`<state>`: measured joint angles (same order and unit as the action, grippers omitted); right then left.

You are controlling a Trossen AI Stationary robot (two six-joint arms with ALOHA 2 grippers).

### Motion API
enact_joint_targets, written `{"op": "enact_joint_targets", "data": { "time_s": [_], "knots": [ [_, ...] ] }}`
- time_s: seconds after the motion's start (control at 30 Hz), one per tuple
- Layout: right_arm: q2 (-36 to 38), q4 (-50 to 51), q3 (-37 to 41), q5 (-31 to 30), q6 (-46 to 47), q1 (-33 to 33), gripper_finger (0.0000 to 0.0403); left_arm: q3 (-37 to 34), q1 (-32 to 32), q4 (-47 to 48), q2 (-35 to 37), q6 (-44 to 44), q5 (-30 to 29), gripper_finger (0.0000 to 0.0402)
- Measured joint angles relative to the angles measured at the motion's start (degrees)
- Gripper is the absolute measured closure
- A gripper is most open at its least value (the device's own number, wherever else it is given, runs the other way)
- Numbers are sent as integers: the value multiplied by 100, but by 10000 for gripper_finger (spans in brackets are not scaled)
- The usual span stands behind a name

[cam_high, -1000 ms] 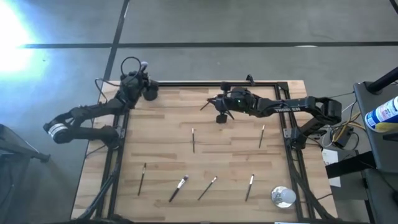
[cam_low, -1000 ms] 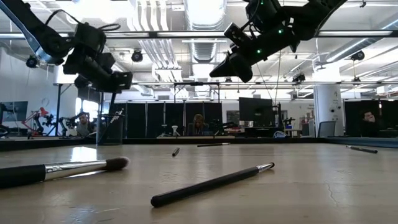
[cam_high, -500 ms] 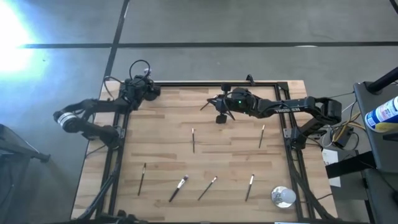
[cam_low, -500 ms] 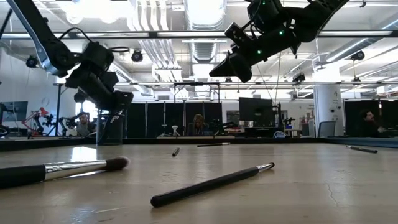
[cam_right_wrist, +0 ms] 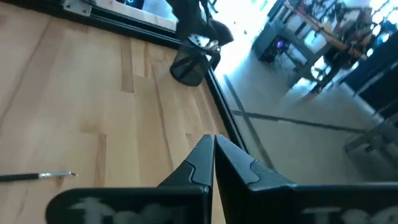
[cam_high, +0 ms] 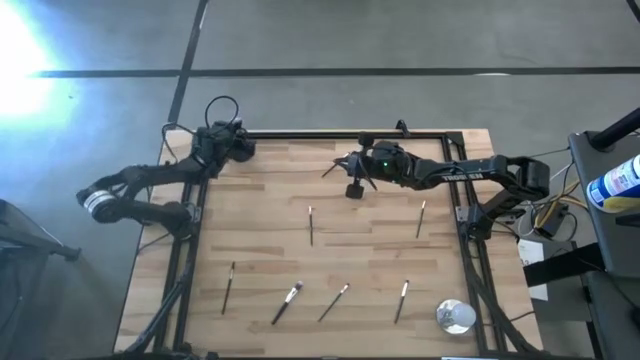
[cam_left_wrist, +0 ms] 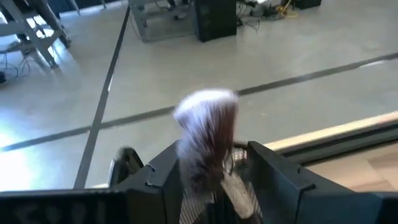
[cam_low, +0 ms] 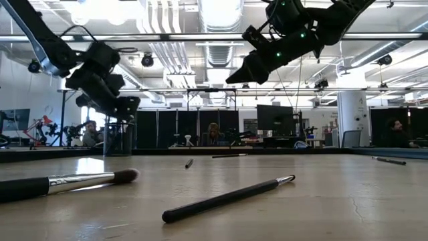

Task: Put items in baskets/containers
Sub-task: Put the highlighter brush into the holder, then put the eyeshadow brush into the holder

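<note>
A: Report the position of the left gripper (cam_high: 238, 146).

B: It sits at the far left corner of the table (cam_high: 260, 240), directly over the black cup (cam_low: 118, 139). The left wrist view shows its two fingers (cam_left_wrist: 277, 177) spread apart with a fluffy brush (cam_left_wrist: 205, 134) standing between them — bristles up, pale at the tip and darker below. Whether the fingers touch the brush cannot be determined.

A: And the right gripper (cam_high: 340, 164)?

B: Raised above the far centre of the table, fingers pressed together, nothing between them. The right wrist view confirms the two fingertips (cam_right_wrist: 204, 158) meet edge to edge.

A: Location of the cup?

B: Far left corner, against the table frame. In the right wrist view it appears as a dark cup (cam_right_wrist: 188, 67) with the left arm's gripper above it.

A: Brushes on the table?

B: Seven lie flat and well apart. One partly hidden under the right gripper. Two in the middle band: a thin brush (cam_high: 310, 225) near centre and another (cam_high: 421, 218) toward the right side. Four along the near band: a dark brush (cam_high: 228, 287), a brush with a fuller head (cam_high: 286, 302), a slim brush (cam_high: 333, 301) and one more (cam_high: 401, 300).

A: Anything else?

B: A shiny silver round object (cam_high: 454, 316) at the near right corner — clear of the brushes.
</note>
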<state>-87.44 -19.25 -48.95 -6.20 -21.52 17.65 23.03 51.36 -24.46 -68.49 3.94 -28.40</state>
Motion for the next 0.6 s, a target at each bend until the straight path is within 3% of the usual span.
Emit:
{"op": "enact_joint_targets", "data": {
  "time_s": [0.17,0.3,0.43,0.6],
  "knots": [
    [176,705,0,-264,698,-61,394,0,-139,756,866,-23,137,238],
    [417,1403,0,-677,1366,-312,394,-245,-500,933,1518,160,667,257],
    [579,1612,133,-1241,1836,-758,394,-700,-1095,706,1972,414,1176,289],
    [588,1608,436,-1352,2396,-1326,394,-1388,-2179,-203,2035,525,1452,336]
  ]
}}
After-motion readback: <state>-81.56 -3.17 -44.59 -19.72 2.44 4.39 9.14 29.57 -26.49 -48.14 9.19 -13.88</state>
